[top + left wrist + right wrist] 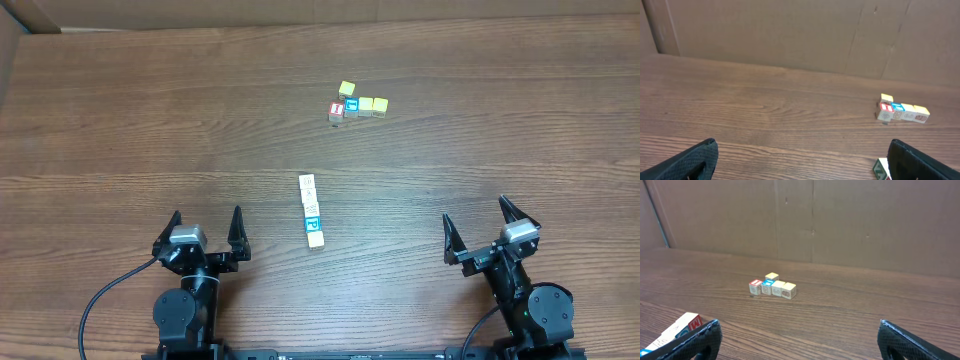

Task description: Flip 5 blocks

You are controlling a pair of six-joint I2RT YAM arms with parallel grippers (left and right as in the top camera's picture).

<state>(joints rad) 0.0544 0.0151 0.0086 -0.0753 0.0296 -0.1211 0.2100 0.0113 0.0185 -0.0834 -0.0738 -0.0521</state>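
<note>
The 5 tiny pale wooden alphabet blocks (311,210) lay touching in 1 straight line at the table's middle, between the 2 arms. The line's long axis ran from the robot's side toward the far edge, leaning slightly. Well beyond it sat a second cluster of small wooden cubes (358,104), 5 in all: 4 in a row and 1 yellow behind. The black left gripper (206,215) and black right gripper (475,210) stood spread wide, pinching nothing. The dark brown wood-grain table (120,120) was backed by a brown cardboard wall (865,225).
</note>
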